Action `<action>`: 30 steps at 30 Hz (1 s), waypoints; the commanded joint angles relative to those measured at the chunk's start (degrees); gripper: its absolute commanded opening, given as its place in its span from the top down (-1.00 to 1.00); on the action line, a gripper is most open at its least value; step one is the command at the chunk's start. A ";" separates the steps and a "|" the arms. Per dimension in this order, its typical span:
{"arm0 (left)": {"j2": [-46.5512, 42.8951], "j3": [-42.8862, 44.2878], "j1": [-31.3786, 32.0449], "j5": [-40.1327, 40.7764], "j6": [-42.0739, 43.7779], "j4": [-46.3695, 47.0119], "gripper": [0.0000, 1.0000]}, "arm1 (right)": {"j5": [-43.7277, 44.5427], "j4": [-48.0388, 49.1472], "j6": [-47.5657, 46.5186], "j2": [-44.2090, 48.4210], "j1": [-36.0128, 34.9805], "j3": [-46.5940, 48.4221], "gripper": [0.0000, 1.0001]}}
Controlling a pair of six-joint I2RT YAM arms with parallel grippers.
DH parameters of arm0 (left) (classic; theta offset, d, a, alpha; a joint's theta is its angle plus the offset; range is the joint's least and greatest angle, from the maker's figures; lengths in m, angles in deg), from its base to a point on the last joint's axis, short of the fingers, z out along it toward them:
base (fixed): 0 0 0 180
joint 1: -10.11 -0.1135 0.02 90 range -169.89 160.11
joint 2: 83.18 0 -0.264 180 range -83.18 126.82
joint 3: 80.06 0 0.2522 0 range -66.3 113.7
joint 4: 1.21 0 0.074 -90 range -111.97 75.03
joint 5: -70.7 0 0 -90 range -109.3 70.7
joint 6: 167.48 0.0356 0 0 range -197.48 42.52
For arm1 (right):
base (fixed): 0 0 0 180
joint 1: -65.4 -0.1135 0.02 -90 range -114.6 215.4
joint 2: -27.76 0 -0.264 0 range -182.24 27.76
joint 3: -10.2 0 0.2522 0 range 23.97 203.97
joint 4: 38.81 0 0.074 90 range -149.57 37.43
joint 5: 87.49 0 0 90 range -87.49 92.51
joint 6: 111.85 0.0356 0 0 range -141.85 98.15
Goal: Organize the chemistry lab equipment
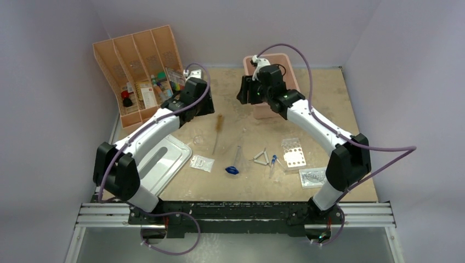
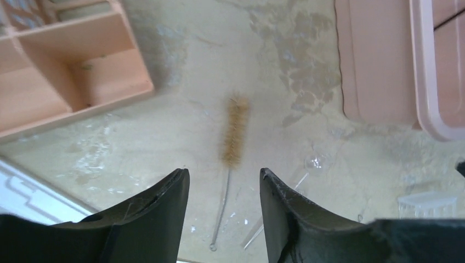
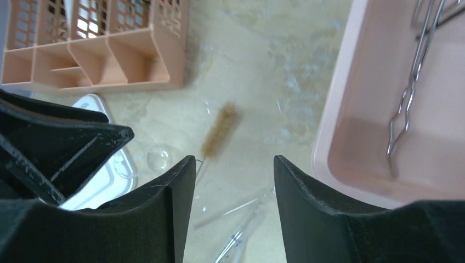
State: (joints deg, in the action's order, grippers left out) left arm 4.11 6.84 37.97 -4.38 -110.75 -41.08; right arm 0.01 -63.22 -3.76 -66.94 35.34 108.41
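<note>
Hovering over the brush [image 2: 234, 131], left pincer [image 2: 224, 174] spread, pinching nothing. Hanging beside the pink tub [image 3: 378, 82], right pincer [image 3: 234, 161] spread, touching nothing.

Pale lilac walls [image 1: 49, 33] around a worn, blotchy tan tabletop [image 1: 329, 82]

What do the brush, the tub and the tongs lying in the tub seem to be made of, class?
Brush: tan bristles, likely natural or nylon fibre, fuzzy, on a thin wire stem. Tub: pink plastic, smooth and matte, with a moulded rounded rim. Tongs: bare metal, probably steel; thin, grey, glinting.
</note>
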 commanded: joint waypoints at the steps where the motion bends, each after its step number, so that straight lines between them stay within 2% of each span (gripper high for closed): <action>1: 4.38 0.16 2.46 -2.20 1.56 0.98 0.04 | 4.29 0.50 8.60 3.00 1.17 -3.45 -0.11; 8: 14.10 2.75 2.64 -5.65 -0.02 -0.07 0.08 | 6.94 1.99 14.54 7.91 1.15 -10.39 -0.08; 15: 21.96 6.03 2.64 -8.82 0.34 -3.45 0.18 | 9.65 0.90 15.18 8.84 1.15 -10.66 -0.02; 22: 23.31 4.63 2.58 -11.78 0.89 -4.77 0.30 | 11.11 1.17 15.22 9.61 1.15 -11.27 -0.02; 30: 26.16 5.17 2.64 -10.26 1.67 -5.46 0.49 | 11.61 1.92 14.57 9.14 1.15 -10.67 0.00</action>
State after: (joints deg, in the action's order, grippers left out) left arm 29.03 10.87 40.85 -14.90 -110.62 -46.24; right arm 9.52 -63.62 10.73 -59.22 36.59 97.24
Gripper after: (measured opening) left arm 0.286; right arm 0.502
